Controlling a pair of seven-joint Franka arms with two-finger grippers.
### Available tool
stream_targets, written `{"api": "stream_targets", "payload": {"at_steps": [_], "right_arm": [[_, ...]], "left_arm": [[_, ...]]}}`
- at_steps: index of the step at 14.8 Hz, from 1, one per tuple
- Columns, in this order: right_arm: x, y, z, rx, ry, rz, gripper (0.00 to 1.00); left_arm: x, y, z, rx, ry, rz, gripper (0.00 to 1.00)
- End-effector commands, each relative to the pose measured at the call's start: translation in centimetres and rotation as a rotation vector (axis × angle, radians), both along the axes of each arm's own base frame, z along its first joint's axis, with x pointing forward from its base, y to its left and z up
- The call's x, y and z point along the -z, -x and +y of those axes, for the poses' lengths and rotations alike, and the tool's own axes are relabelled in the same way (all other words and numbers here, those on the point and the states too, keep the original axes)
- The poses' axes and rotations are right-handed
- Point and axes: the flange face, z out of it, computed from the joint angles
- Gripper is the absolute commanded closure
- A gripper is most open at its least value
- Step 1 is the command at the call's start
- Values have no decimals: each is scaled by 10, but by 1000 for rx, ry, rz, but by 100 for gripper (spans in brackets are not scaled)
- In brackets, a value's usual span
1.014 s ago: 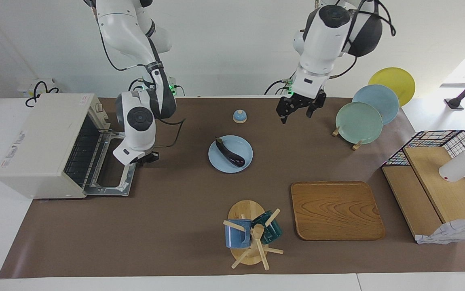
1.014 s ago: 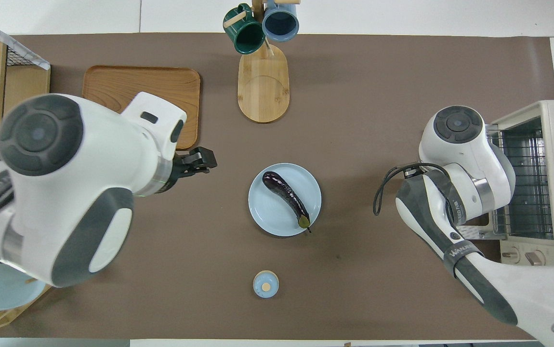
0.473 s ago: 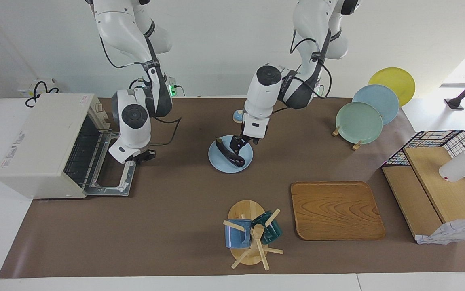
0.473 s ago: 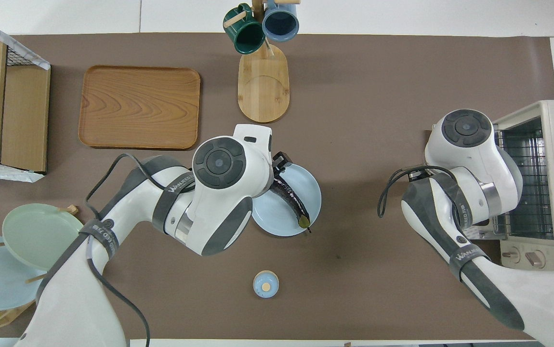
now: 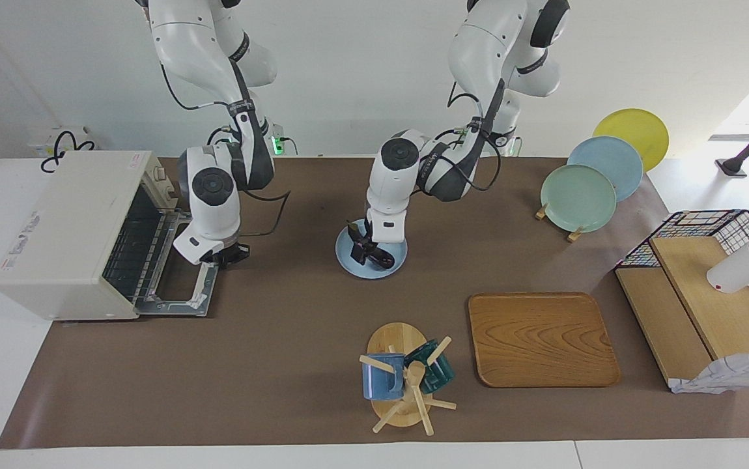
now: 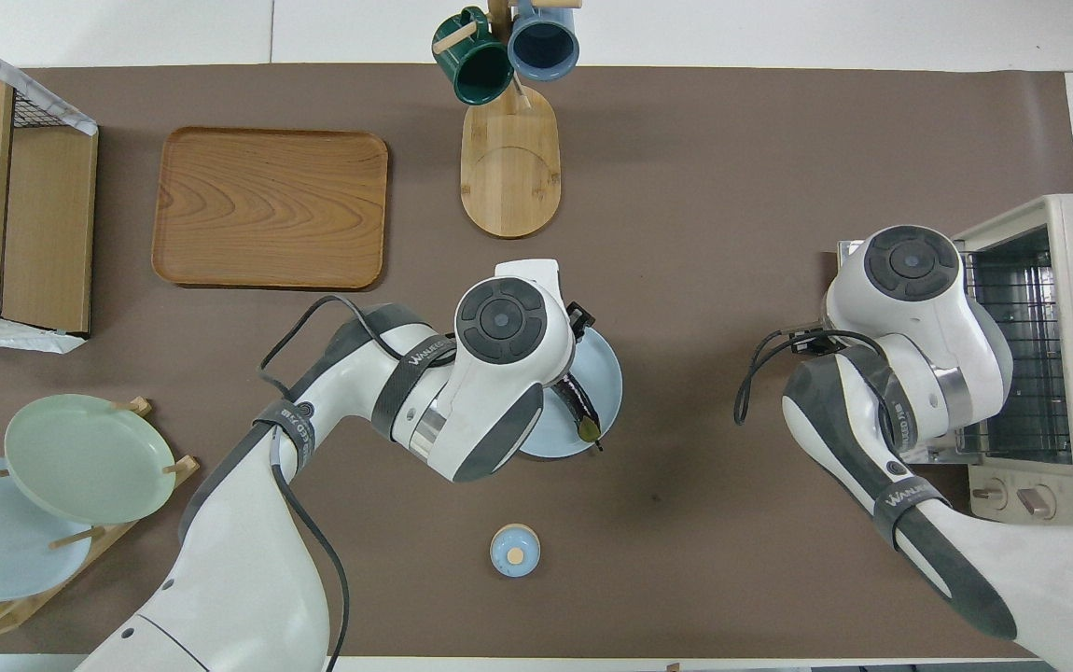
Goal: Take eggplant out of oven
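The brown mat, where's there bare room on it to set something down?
Bare mat stretches from the oven to the mug stand; the wooden tray is bare too. It is crowded at the blue plate, where the left gripper is down at the eggplant.

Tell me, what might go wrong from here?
The left tool is open and down at the eggplant on the small blue plate; a push could slide the plate or roll the eggplant off. The right tool is shut over the oven door, which it could bump.
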Motion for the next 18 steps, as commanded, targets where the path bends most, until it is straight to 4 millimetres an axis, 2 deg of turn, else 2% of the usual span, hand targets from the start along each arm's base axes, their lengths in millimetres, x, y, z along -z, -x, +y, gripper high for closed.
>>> {"api": "stream_targets", "payload": {"at_steps": [1,2,4,6,9,10,12,13,16,18], "right_arm": [[1,4,-9,-34,0,-3,95],[1,4,-9,-35,5,2,95],[-6,3,-12,-97,62,26,95],[-33,-8,-18,-121,97,55,95],[-91,-17,-31,-137,116,80,95],[-106,-15,-42,-143,116,85,95],[-127,-8,-64,-153,93,92,95],[-133,-6,-77,-165,85,99,95],[-147,1,-104,-168,78,111,95],[-160,8,-110,-164,77,116,94]], "left_arm": [[2,5,-7,-37,-5,2,0],[5,6,-7,-37,-8,5,0],[8,10,-8,-34,-14,11,9],[16,19,-5,-25,-30,23,12],[17,21,-4,-23,-35,27,16],[17,20,-3,-17,-36,27,28],[13,17,-4,0,-31,22,73],[8,14,-6,0,-25,15,100],[1,9,-1,-1,-24,12,100],[-30,2,10,5,-10,-15,100]]}}
